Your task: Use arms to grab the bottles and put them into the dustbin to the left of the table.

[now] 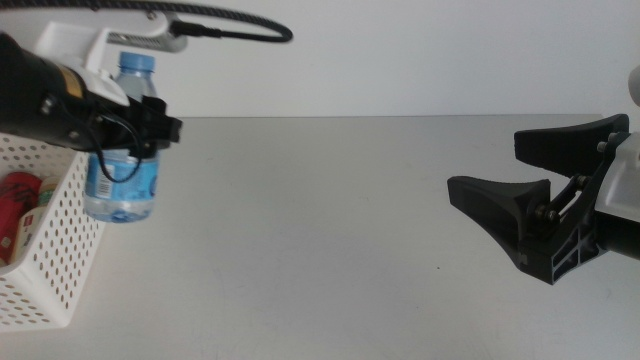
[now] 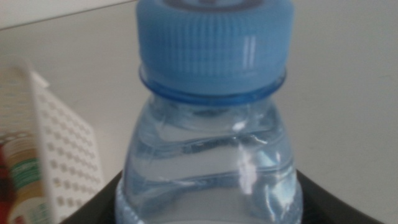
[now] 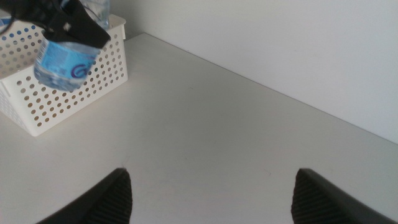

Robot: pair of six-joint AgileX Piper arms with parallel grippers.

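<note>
Left gripper (image 1: 135,125) clamps water bottle (image 1: 123,170), seemingly lifted beside dustbin (image 1: 50,240); right gripper (image 1: 540,205) wide, idle.

Bright, even light with soft, faint shadows on the tabletop (image 1: 330,220); the left wrist view is close and blurred.

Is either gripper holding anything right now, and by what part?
The left gripper holds the blue-capped water bottle around its upper body, below the neck, beside the white dustbin. The right gripper is open and holds nothing.
</note>
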